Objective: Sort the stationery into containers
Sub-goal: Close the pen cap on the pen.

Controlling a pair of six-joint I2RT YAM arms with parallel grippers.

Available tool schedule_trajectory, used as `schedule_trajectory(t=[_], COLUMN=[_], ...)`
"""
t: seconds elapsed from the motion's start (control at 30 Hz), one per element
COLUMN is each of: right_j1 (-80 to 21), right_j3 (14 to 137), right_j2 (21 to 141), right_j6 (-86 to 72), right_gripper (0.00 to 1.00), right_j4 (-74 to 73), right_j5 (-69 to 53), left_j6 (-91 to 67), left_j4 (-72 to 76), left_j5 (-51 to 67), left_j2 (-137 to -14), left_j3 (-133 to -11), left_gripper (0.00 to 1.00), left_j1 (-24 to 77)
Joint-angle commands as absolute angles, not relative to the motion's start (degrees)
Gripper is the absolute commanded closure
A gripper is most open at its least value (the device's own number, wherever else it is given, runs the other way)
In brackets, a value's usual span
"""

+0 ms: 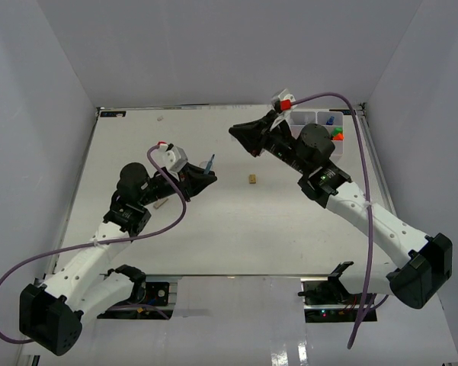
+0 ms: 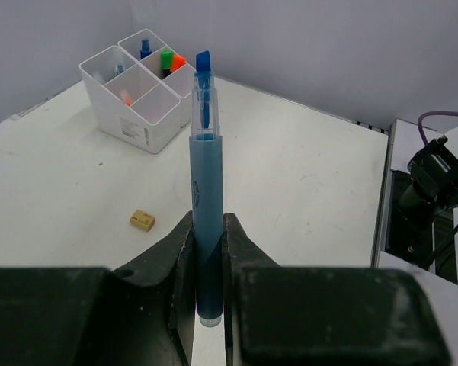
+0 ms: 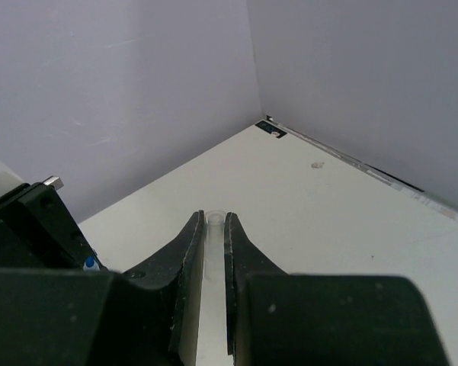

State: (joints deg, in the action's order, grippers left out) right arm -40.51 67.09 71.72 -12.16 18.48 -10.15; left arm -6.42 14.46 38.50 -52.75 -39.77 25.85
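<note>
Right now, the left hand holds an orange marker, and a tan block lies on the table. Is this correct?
Only the colour is wrong. The marker in the left hand is blue, not orange, as the left wrist view shows. The rest stands: the tan block lies on the table.

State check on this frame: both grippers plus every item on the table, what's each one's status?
left gripper: shut on the blue highlighter.
blue highlighter: held in the jaws, clear cap on.
right gripper: shut on a thin clear piece; what it is cannot be told.
organiser box: upright on the table, coloured markers standing in it.
tan block: lying loose on the table, untouched.
</note>
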Motion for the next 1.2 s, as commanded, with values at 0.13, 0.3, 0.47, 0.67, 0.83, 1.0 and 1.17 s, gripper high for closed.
schedule_trajectory(t=[0.13,0.3,0.47,0.67,0.83,1.0,1.17], right_j1=[-41.0,-41.3,-41.7,-42.5,-42.8,-43.2,-43.2], right_j3=[62.1,61.4,61.5,60.7,61.0,60.6,60.0], right_j2=[71.1,71.9,73.4,74.2,74.8,74.9,74.7], right_j6=[-18.7,-20.9,-22.4,-23.1,-23.8,-24.7,-24.7], right_gripper=[0.92,0.92,0.92,0.92,0.91,0.91,0.91], right_j4=[36.4,38.9,41.4,43.6,44.0,45.0,44.9], right_j5=[-15.8,-18.2,-21.6,-23.6,-25.9,-27.2,-27.4], left_j6=[-6.6,-6.8,-8.0,-8.8,-10.2,-10.6,-10.6], left_j4=[17.7,17.6,18.5,19.6,21.8,22.0,22.8], left_j5=[42.2,41.5,41.9,40.7,40.7,40.6,41.1], left_j2=[-53.7,-54.3,-54.8,-54.2,-53.5,-53.6,-53.2], left_j3=[-38.7,-38.5,-38.4,-37.9,-36.7,-36.7,-36.3], left_gripper=[1.0,1.0,1.0,1.0,1.0,1.0,1.0], left_j1=[26.9,27.0,27.0,27.0,27.0,27.0,27.0])
